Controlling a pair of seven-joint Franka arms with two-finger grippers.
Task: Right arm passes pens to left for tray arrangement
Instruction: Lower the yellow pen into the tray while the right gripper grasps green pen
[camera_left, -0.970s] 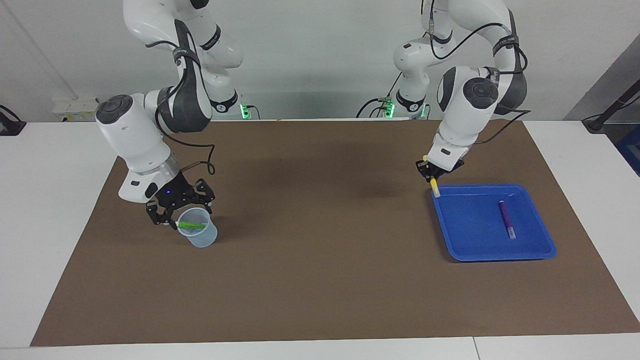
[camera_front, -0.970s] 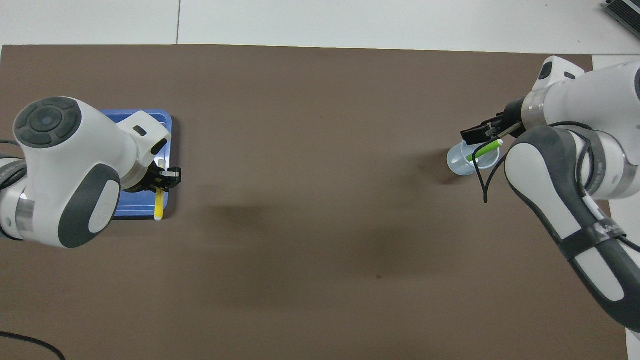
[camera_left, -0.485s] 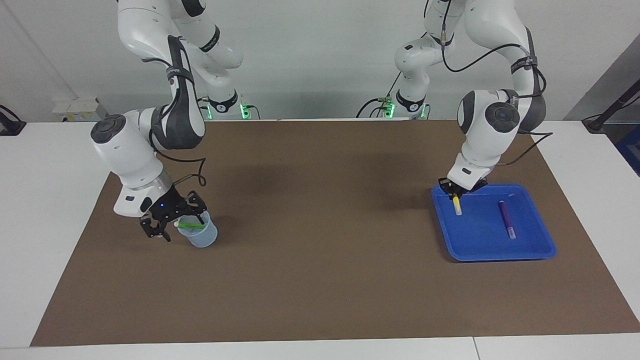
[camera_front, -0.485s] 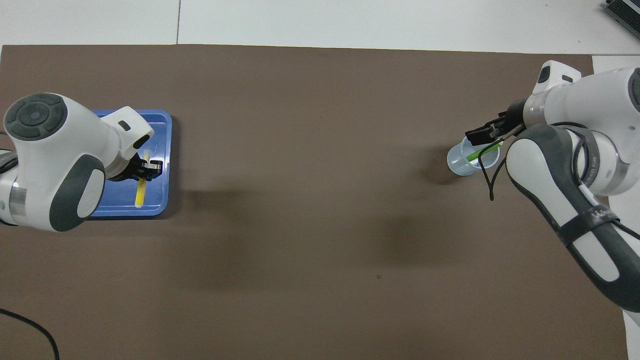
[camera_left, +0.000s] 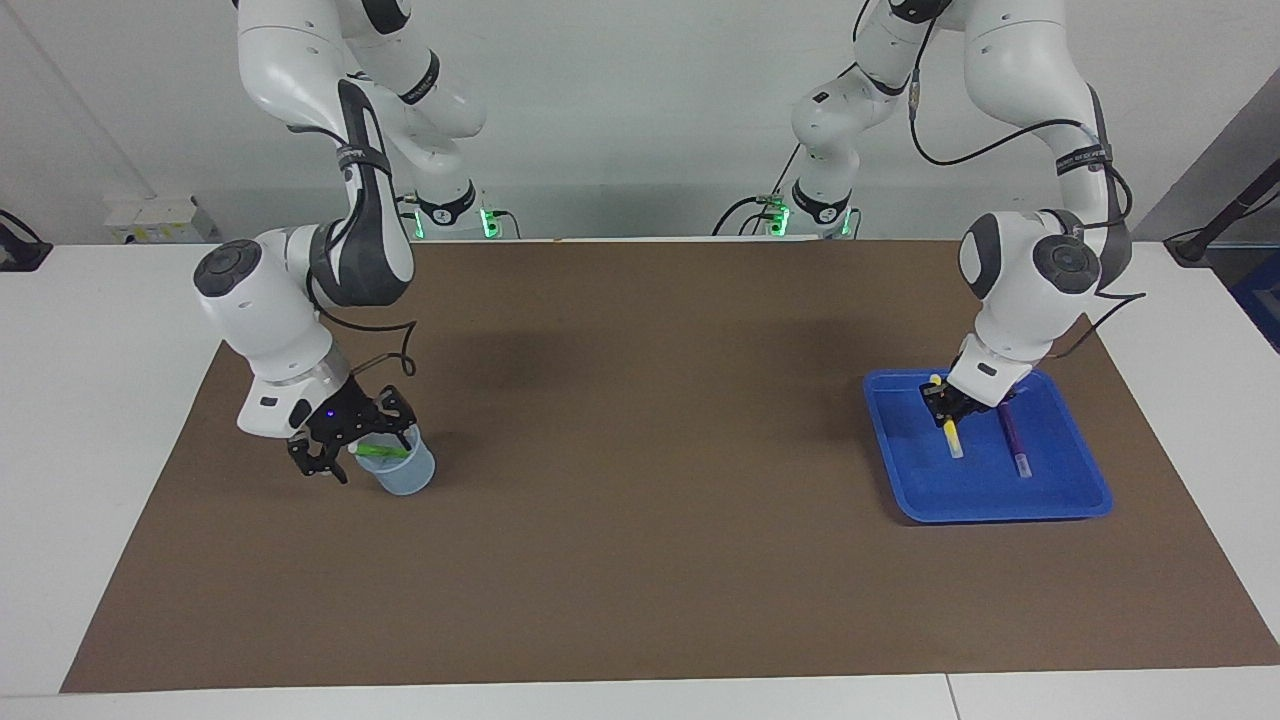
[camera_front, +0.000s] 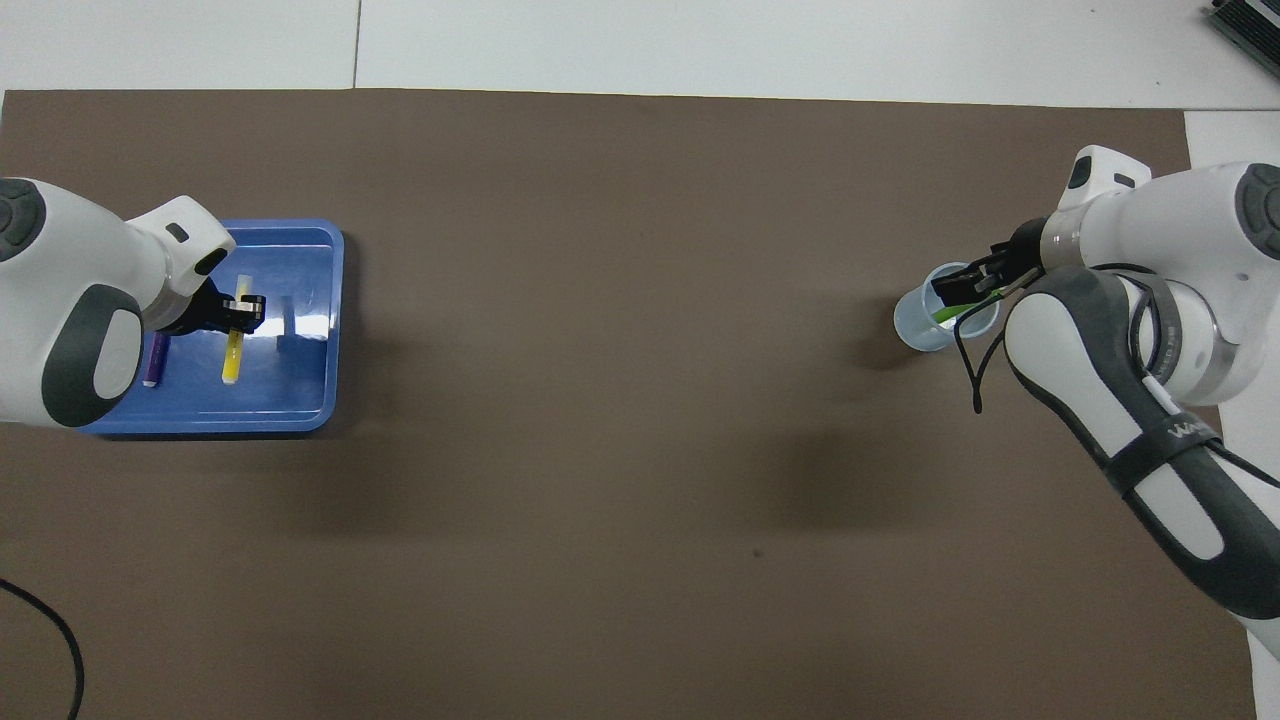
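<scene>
As our right gripper (camera_left: 352, 452) starts to close its fingers over the translucent cup (camera_left: 402, 470), the green pen (camera_left: 380, 452) leans across the rim. Our left gripper (camera_left: 948, 415) clamps the yellow pen (camera_left: 951, 438) over the blue tray (camera_left: 1000, 495), parallel to the purple pen (camera_left: 1011, 436), both lying lengthwise away from the robots.

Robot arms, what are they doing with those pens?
The left claw, shut on the slim yellow marker pen, is over the shallow bright blue plastic tray, beside the slim purple marker pen lying in the tray. At the right arm's end, the right claw is at the small translucent bluish cup, where the slim green marker pen sits.
</scene>
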